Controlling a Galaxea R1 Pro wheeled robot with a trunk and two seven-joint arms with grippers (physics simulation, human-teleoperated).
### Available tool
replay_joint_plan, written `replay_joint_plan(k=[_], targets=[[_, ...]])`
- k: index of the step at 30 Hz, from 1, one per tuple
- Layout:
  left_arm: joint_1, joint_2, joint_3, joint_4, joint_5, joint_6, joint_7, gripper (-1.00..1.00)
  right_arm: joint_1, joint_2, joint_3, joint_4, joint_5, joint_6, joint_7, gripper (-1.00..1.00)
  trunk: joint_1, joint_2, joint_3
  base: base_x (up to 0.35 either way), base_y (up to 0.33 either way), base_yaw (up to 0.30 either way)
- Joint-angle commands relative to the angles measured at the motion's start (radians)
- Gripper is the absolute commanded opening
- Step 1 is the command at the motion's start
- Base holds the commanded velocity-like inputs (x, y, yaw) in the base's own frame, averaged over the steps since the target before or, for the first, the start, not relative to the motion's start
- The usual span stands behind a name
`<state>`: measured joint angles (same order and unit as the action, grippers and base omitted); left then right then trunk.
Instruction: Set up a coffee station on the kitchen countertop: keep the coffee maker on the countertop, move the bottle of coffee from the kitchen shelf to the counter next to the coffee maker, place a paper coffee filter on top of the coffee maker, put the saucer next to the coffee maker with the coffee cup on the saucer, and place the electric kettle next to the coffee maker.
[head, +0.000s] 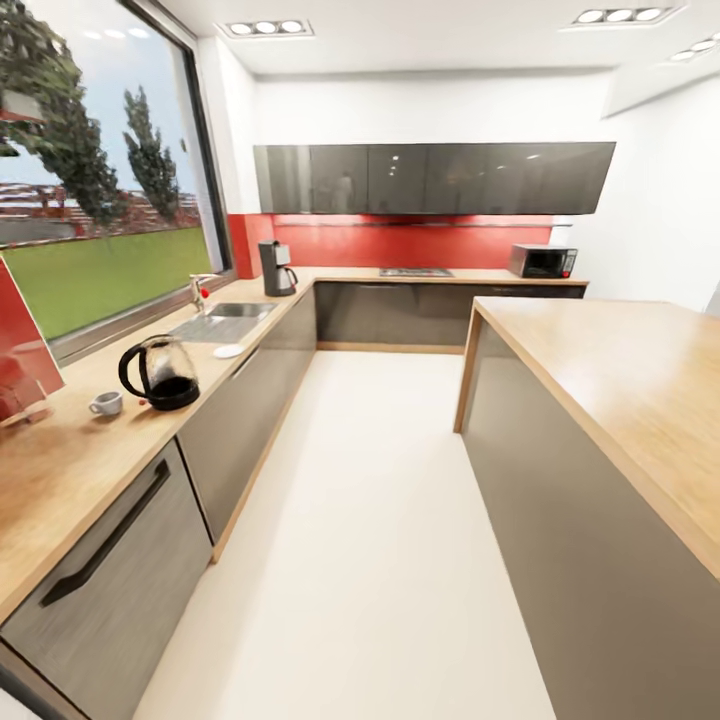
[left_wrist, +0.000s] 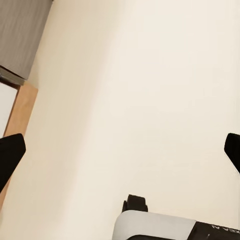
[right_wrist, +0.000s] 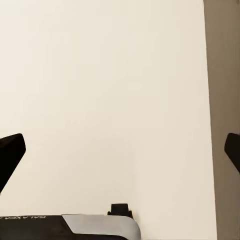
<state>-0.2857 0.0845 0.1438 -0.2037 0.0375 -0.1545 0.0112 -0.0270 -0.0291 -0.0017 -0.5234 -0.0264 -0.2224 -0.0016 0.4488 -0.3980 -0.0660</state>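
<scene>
In the head view the black coffee maker (head: 276, 268) stands at the far corner of the left wooden countertop (head: 70, 455). Nearer along that counter a glass electric kettle (head: 162, 373) with a black handle stands beside a small white coffee cup (head: 106, 403). A white saucer (head: 228, 351) lies by the sink. My left gripper (left_wrist: 120, 150) hangs open over the pale floor, its dark fingertips (left_wrist: 10, 155) far apart. My right gripper (right_wrist: 120, 150) is open too, above the floor beside a grey cabinet face. The coffee bottle and paper filter are out of view.
A sink (head: 225, 321) with a tap sits under the big window. A wooden-topped island (head: 620, 380) stands at the right, with a cream floor aisle (head: 370, 520) between it and the left cabinets. A microwave (head: 542, 261) and hob sit on the far counter. Red items lie at the left edge.
</scene>
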Motion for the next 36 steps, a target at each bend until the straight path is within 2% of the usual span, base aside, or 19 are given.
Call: replay_joint_plan(k=[1, 10, 36], targets=[[-0.001, 0.000, 0.000, 0.001, 0.004, -0.003, 0.001, 1.00, -0.001, 0.000, 0.000, 0.000, -0.003, -0.003, 0.000, 1.00, 0.001, -0.002, -0.002, 0.336, -0.085, 0.223], [-0.001, 0.000, 0.000, 0.001, 0.004, -0.003, 0.001, 1.00, -0.001, 0.000, 0.000, 0.001, -0.003, -0.003, -0.001, 1.00, 0.001, -0.002, -0.002, 0.336, -0.085, 0.172], [-0.001, -0.002, 0.000, 0.001, 0.004, -0.003, 0.001, 1.00, -0.001, 0.000, 0.001, 0.002, -0.003, -0.005, -0.001, 1.00, 0.001, -0.002, -0.002, 0.336, -0.085, 0.005]])
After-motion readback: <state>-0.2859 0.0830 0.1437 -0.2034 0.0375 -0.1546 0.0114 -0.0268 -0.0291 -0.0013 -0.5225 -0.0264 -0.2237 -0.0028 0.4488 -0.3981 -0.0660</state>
